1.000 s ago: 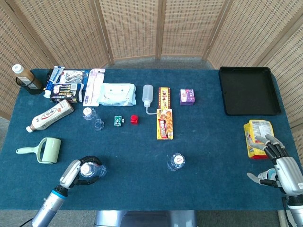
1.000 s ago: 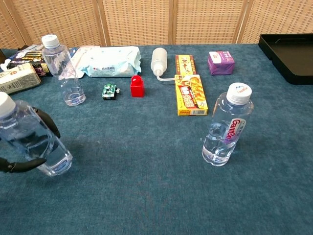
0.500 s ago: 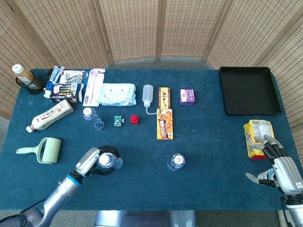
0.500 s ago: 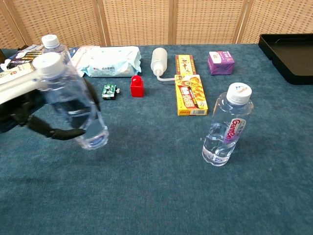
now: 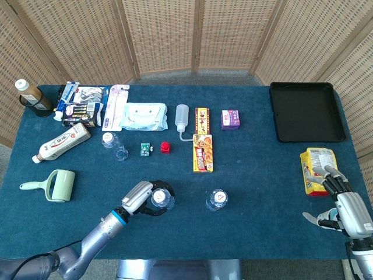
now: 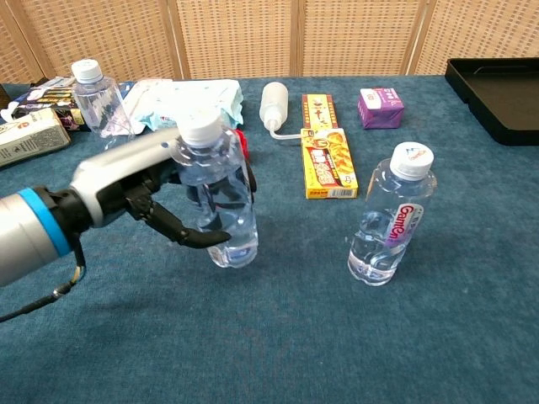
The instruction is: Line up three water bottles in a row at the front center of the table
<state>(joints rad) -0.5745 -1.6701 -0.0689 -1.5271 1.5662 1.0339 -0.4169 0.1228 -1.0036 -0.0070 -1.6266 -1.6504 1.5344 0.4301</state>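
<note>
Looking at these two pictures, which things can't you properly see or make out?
- Red block: chest view, mostly hidden behind the held bottle.
- Right hand: head view, cut off by the frame's corner; chest view misses it.
- Held bottle's base: chest view, whether it touches the table is unclear.
- Snack box print: too small in the head view.

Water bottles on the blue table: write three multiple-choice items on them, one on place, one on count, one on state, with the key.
1. Where does the bottle with the Ganten label stand relative to the held bottle?
A. to its right in the chest view
B. behind it by the wipes
C. inside the black tray

2. How many water bottles show?
A. two
B. three
C. five

3. What is the left hand doing?
A. resting flat on the cloth
B. gripping a bottle
C. holding the red block

Key: 1 A, the labelled bottle is right of the held one; 2 B, counting the far bottle; 3 B, its fingers wrap the bottle.
</note>
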